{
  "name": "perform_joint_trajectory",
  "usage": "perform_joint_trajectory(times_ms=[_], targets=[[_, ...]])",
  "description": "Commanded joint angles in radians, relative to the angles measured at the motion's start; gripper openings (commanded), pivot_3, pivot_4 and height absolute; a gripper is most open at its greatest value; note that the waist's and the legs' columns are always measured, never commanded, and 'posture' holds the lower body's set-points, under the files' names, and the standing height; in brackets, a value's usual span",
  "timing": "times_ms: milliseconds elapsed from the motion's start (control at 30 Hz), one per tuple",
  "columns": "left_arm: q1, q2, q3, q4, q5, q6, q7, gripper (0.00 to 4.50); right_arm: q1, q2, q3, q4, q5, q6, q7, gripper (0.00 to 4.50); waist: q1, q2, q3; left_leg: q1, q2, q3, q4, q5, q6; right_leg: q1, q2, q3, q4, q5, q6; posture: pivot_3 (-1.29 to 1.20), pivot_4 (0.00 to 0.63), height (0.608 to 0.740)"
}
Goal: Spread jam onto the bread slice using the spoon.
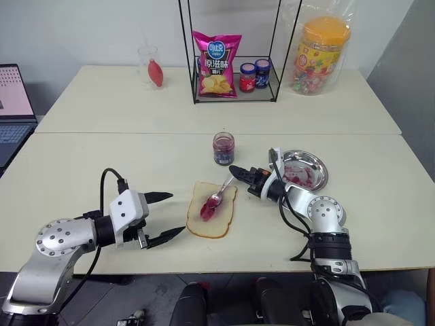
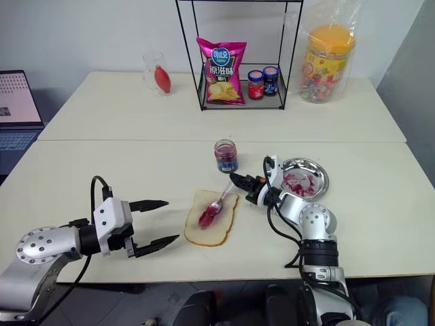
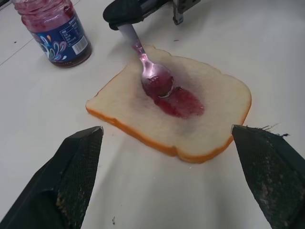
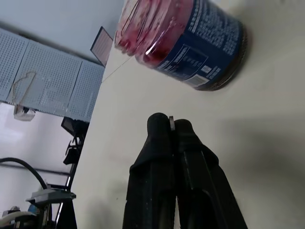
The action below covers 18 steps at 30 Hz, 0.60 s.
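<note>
Lying near the front edge of the table (image 1: 81,115), the bread slice (image 1: 212,210) is the thing to steer by. On its middle sits a glossy smear of jam (image 3: 183,102), and the bowl of the spoon (image 1: 219,193) rests in that smear, its handle slanting up and away to the right. To the left of the bread, just short of touching it, the left gripper (image 1: 162,216) hovers with its two black fingers spread wide and nothing between them. On the bread's right, the right gripper (image 1: 238,172) has its fingers pinched tight on the spoon handle. Just beyond the bread stands the open jam jar (image 1: 223,148). Right of the bread lies a round metal dish (image 1: 307,170) with red smears. Farther back, a wire rack (image 1: 234,51) holds a crisp packet (image 1: 216,64) and two small capped jars (image 1: 254,75)
</note>
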State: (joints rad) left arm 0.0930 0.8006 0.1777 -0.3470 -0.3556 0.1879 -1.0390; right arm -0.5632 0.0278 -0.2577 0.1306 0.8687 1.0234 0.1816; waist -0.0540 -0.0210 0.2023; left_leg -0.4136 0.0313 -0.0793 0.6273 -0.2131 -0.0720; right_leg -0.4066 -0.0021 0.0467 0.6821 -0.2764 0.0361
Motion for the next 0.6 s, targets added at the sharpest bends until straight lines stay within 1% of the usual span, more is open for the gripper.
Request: perform_joint_trajectory(times_ms=[33, 133, 200, 333, 400, 467, 600], targets=[[-0.015, 0.002, 0.000, -0.008, -0.010, -0.009, 0.002, 4.50, -0.024, -0.011, -0.035, -0.045, 0.038, 0.011, -0.021, 0.05, 0.000, 0.000, 0.000, 0.000, 0.000, 0.000, 0.000, 0.000, 0.000, 0.000, 0.000, 0.000, 0.000, 0.000, 0.000, 0.00, 0.150, 0.740], [-0.014, 0.001, 0.001, -0.012, -0.010, -0.007, 0.005, 4.50, -0.023, -0.031, -0.063, -0.104, 0.096, 0.071, -0.045, 0.05, 0.000, 0.000, 0.000, 0.000, 0.000, 0.000, 0.000, 0.000, 0.000, 0.000, 0.000, 0.000, 0.000, 0.000, 0.000, 0.00, 0.150, 0.740], [-0.011, 0.001, 0.001, -0.015, -0.010, -0.005, 0.007, 4.50, -0.015, -0.033, -0.073, -0.153, 0.145, 0.120, -0.063, 0.05, 0.000, 0.000, 0.000, 0.000, 0.000, 0.000, 0.000, 0.000, 0.000, 0.000, 0.000, 0.000, 0.000, 0.002, -0.003, 0.00, 0.150, 0.740], [-0.009, 0.001, 0.000, -0.018, -0.011, -0.003, 0.009, 4.50, 0.025, -0.035, -0.023, -0.239, 0.185, 0.184, -0.052, 0.05, -0.002, 0.000, 0.000, 0.000, 0.000, 0.000, -0.001, 0.000, 0.000, 0.000, 0.000, 0.000, 0.000, 0.002, -0.003, 0.00, 0.150, 0.740], [-0.008, 0.002, -0.001, -0.020, -0.013, -0.001, 0.008, 4.50, 0.053, -0.017, 0.027, -0.276, 0.168, 0.179, -0.052, 0.05, -0.003, 0.000, 0.000, 0.000, 0.000, 0.000, -0.001, 0.000, 0.000, 0.000, 0.000, 0.000, 0.000, 0.001, -0.003, 0.00, 0.150, 0.740], [-0.008, 0.004, 0.000, -0.021, -0.015, 0.001, 0.007, 4.50, 0.069, -0.017, 0.090, -0.293, 0.117, 0.146, -0.037, 0.05, -0.003, 0.000, 0.000, 0.000, 0.000, 0.000, -0.001, 0.000, 0.000, 0.000, 0.001, 0.000, 0.000, 0.000, -0.001, 0.00, 0.150, 0.740], [0.002, 0.008, 0.005, -0.021, -0.018, 0.000, 0.001, 4.50, 0.069, 0.016, 0.131, -0.259, 0.064, 0.072, -0.032, 0.05, -0.003, 0.000, 0.000, 0.000, 0.000, 0.000, 0.000, 0.000, 0.000, 0.000, 0.001, 0.000, 0.000, 0.000, 0.000, 0.00, 0.150, 0.740]])
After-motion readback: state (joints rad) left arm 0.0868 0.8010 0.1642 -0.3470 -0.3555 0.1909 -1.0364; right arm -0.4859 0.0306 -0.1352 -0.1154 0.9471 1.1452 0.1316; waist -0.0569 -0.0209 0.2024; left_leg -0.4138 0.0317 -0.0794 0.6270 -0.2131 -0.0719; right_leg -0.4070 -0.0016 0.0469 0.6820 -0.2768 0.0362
